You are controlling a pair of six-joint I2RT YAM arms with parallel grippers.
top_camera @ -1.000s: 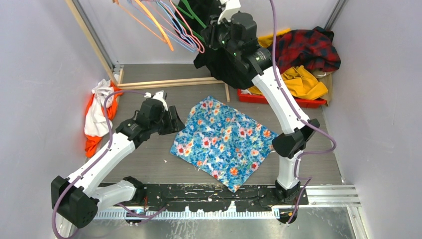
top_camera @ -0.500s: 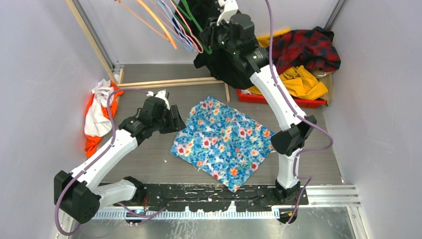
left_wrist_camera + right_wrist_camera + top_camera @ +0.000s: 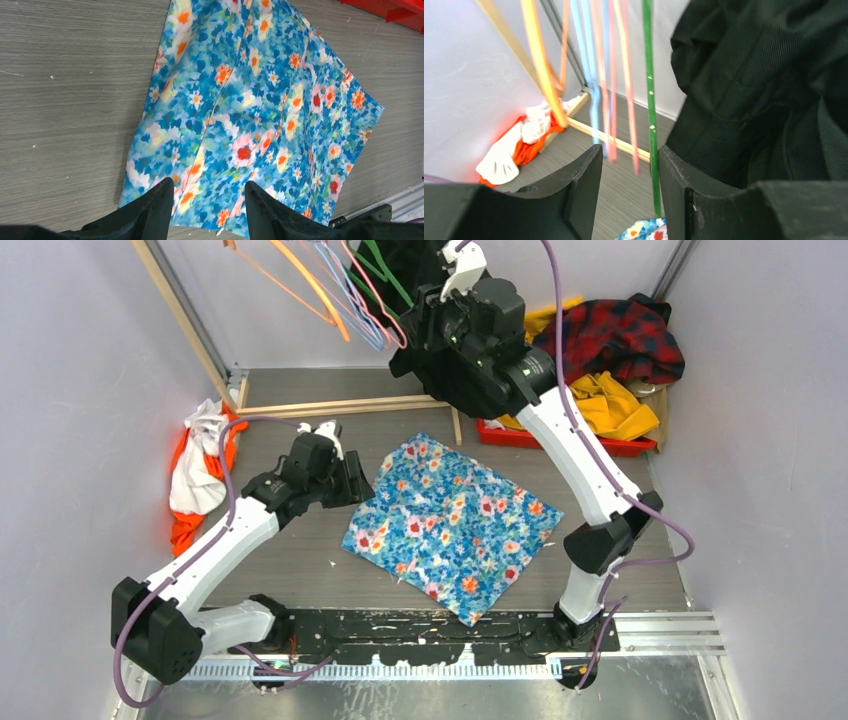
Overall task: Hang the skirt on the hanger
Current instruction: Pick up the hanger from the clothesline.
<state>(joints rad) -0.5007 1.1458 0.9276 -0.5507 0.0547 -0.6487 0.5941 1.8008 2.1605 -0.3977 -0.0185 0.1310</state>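
Note:
The blue flowered skirt (image 3: 450, 525) lies flat on the floor in the middle; it fills the left wrist view (image 3: 260, 115). My left gripper (image 3: 352, 480) is open and hovers over the skirt's left edge (image 3: 209, 197), holding nothing. Several coloured hangers (image 3: 345, 290) hang at the back. My right gripper (image 3: 415, 310) is raised among them and open. In the right wrist view the gripper (image 3: 629, 167) has a green hanger (image 3: 650, 100) between its fingers, against the right finger (image 3: 676, 185). Pink, blue and orange hangers hang further left.
A big black coat (image 3: 769, 85) hangs right of the hangers. A red tray (image 3: 570, 438) with yellow and plaid clothes sits back right. A white and orange garment (image 3: 195, 475) lies at the left wall. Wooden rack bars (image 3: 340, 405) run along the back floor.
My right arm has shifted slightly right at the hangers, and the hangers have swung. My left gripper has stayed over the skirt's left edge.

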